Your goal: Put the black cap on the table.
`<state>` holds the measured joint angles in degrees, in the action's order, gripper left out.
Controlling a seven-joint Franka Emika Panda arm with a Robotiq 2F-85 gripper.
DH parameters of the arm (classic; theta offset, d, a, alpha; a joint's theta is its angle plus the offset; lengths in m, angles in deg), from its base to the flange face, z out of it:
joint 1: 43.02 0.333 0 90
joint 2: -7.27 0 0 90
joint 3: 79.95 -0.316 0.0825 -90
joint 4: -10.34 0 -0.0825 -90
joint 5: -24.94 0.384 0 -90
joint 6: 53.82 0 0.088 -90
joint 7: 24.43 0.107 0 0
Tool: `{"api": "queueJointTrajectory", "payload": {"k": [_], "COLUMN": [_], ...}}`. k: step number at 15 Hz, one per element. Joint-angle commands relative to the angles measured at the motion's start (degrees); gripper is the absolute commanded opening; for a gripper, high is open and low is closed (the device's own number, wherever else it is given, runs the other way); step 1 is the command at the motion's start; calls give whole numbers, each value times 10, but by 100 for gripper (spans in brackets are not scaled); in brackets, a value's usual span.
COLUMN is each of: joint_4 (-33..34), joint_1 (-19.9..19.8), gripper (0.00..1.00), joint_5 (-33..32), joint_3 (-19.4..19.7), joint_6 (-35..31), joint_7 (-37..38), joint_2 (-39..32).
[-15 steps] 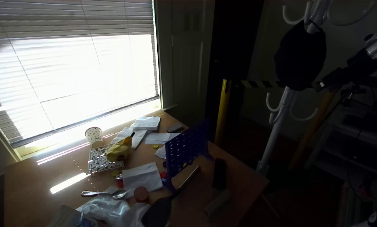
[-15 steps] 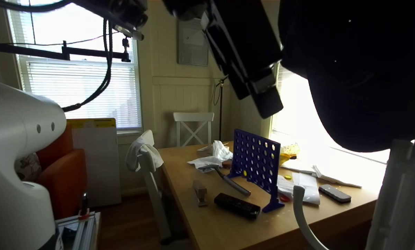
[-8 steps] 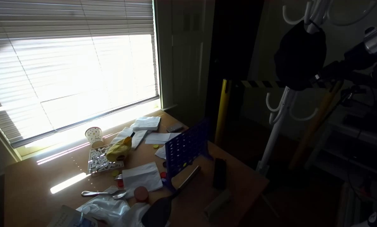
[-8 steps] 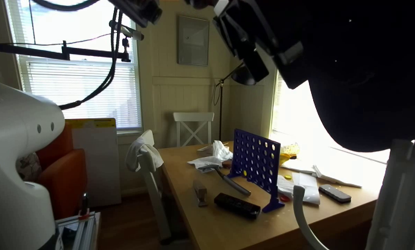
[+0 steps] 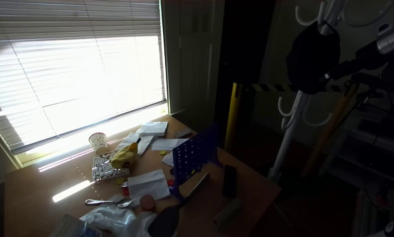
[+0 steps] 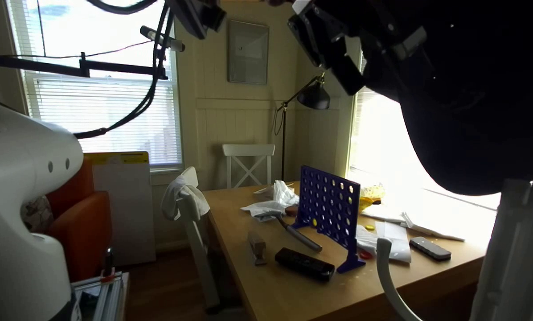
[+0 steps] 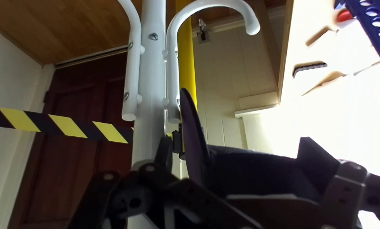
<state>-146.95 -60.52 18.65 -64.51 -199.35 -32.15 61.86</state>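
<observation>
The black cap [image 5: 310, 59] hangs on the white coat rack beside the table; it also fills the upper right of an exterior view [image 6: 476, 120]. My gripper [image 5: 325, 78] is at its lower side. In the wrist view my gripper [image 7: 236, 151] is open, with the cap's brim and crown edge [image 7: 253, 171] between the spread fingers. One finger is left of the brim, apart from it; the other overlaps the crown's right end, and contact cannot be told. The light-brown wooden table [image 5: 29, 204] stands below; it also shows in an exterior view [image 6: 275, 296].
The white coat rack [image 5: 287, 148] has curved hooks near the gripper. On the table stand a blue grid board [image 6: 329, 205], a black block [image 6: 304, 264], a patterned cup [image 5: 98, 142], a yellow item [image 5: 124, 156] and white papers [image 5: 148, 187]. A striped barrier tape [image 7: 56, 124] runs behind.
My gripper has moved up and over to the cap, and its tips now overlap the cap's lower edge. The cap hangs in nearly the same place.
</observation>
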Motion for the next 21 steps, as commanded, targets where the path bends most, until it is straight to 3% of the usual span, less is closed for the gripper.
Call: {"api": "queueJointTrajectory", "payload": {"k": [1, 4, 6, 11, 19, 20, 21], "joint_4": [1, 1, 1, 1, 1, 1, 1], "joint_1": [-5, -7, -10, -20, -24, -24, -23], "gripper": [100, 100, 72, 37, 26, 33, 34], "joint_5": [-20, -28, -33, -42, -44, -44, -43], "joint_3": [-2, -3, -2, 1, 7, 7, 8], "joint_6": [-7, -18, -22, -41, -54, -55, -57], "joint_7": [-21, -25, -26, -27, -35, -35, -36], "joint_2": [-14, -21, -25, -34, -45, -46, -47]}}
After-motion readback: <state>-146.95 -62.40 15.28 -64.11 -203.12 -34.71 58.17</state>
